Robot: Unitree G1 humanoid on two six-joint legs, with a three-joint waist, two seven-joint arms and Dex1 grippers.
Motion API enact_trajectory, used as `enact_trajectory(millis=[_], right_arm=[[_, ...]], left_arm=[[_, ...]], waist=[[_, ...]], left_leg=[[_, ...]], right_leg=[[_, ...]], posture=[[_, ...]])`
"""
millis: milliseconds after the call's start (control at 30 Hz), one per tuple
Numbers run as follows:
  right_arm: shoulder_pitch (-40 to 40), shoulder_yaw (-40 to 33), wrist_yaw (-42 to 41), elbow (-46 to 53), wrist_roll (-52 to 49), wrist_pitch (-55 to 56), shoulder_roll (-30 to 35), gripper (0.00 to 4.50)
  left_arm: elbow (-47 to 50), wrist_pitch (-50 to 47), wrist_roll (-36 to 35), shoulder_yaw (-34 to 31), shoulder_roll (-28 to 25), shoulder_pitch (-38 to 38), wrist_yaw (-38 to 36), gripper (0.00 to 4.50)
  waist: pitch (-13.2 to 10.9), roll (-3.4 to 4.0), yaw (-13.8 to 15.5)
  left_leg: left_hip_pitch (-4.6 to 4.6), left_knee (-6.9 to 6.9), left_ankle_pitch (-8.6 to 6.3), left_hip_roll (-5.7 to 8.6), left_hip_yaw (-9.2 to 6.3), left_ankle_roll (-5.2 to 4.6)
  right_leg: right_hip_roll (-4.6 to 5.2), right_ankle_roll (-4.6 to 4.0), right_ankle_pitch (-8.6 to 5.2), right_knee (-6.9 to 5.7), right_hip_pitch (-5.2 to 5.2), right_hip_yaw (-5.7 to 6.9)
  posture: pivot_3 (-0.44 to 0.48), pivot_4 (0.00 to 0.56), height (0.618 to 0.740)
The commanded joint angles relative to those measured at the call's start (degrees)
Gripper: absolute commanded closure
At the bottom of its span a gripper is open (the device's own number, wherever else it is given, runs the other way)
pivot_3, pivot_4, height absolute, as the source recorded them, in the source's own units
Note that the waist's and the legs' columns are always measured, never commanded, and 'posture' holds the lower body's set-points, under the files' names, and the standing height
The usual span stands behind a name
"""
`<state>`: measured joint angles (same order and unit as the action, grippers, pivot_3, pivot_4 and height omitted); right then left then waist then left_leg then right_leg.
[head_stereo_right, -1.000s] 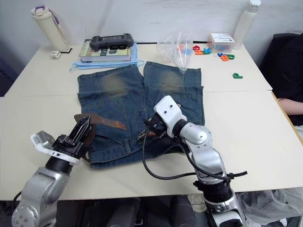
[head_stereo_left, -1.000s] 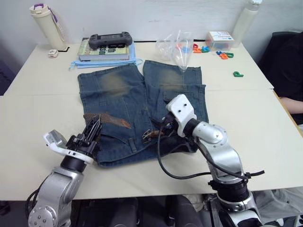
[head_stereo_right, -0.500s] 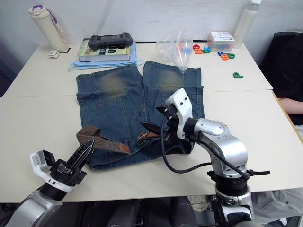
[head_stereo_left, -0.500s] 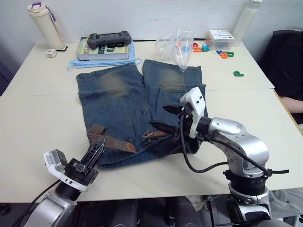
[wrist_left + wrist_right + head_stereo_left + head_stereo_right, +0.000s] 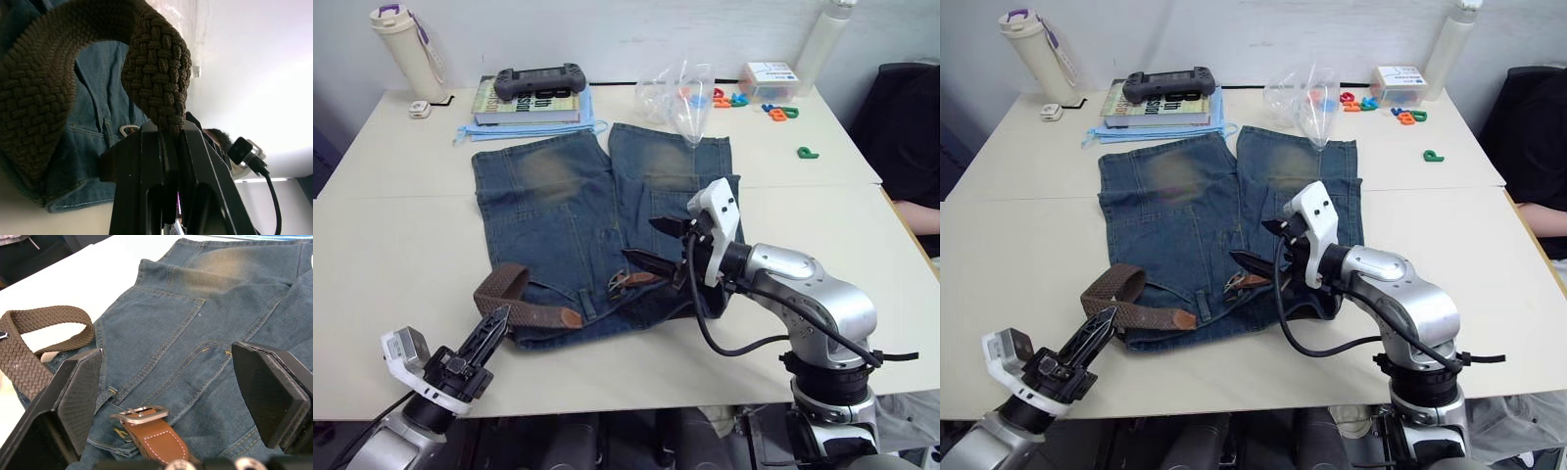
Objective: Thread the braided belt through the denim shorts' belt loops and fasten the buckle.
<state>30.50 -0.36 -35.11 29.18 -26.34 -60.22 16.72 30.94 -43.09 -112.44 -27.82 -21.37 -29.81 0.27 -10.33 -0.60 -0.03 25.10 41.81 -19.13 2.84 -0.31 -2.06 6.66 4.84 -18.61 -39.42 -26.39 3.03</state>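
The denim shorts (image 5: pixel 558 211) lie flat mid-table, waistband toward me. The braided belt (image 5: pixel 501 287) curls into a loop off the waistband's left corner, its tan end (image 5: pixel 570 317) resting on the denim. My left gripper (image 5: pixel 497 321) is low by the table's near edge, shut on the woven strap (image 5: pixel 159 73). The buckle (image 5: pixel 142 413) with its tan tab lies on the waistband's middle, near a belt loop (image 5: pixel 112 392). Just above the buckle hovers my right gripper (image 5: pixel 656 243), open with nothing between its fingers.
At the back left a book (image 5: pixel 529 106) carries a black controller (image 5: pixel 540 81), with a cream bottle (image 5: pixel 404 51) beside it. A clear plastic bag (image 5: pixel 680 98), coloured toy letters (image 5: pixel 773 110) and a small box (image 5: pixel 769 80) lie at the back right. A person's arm (image 5: pixel 915 217) shows at the right edge.
My left gripper has drawn back toward the near left, pulling the belt's loop farther left off the shorts. The right gripper has stayed open over the buckle.
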Motion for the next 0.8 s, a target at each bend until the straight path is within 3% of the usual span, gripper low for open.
enact_trajectory(millis=[33,233,433,800], right_arm=[[0.35,-0.76,1.25,2.93,-2.32,0.08,0.64,0.02],[0.32,-0.8,3.06,3.31,-4.21,0.12,1.4,0.02],[0.37,-0.47,4.45,3.67,-5.77,0.37,1.9,0.02],[0.51,-0.71,6.39,3.53,-8.56,0.66,1.94,0.02]], left_arm=[[-0.93,1.17,-0.56,0.96,0.76,2.06,3.99,4.5],[-2.99,1.61,-0.56,-0.35,1.6,5.72,7.2,4.5],[-5.38,-1.3,-0.56,0.42,-1.61,5.1,6.12,4.5],[-5.77,2.3,2.49,0.75,-3.67,6.6,4.92,4.5]], waist=[[0.0,0.01,0.04],[0.0,0.0,0.02],[0.0,0.0,0.04],[0.0,0.01,-0.02]], left_leg=[[0.0,0.0,0.0,0.0,0.0,0.0],[-0.01,0.0,0.02,0.0,0.0,0.02],[-0.02,0.0,0.04,0.0,-0.01,0.05],[-0.03,0.0,0.05,0.0,0.0,0.06]], right_leg=[[0.0,0.0,0.0,-0.01,0.0,0.0],[-0.01,0.09,0.05,-0.07,-0.01,0.0],[-0.01,0.09,0.05,-0.1,-0.02,0.0],[-0.01,0.1,0.06,-0.11,-0.02,0.0]], posture=[[0.0,0.15,0.667],[0.0,0.15,0.667],[0.0,0.15,0.667],[0.0,0.15,0.667]])
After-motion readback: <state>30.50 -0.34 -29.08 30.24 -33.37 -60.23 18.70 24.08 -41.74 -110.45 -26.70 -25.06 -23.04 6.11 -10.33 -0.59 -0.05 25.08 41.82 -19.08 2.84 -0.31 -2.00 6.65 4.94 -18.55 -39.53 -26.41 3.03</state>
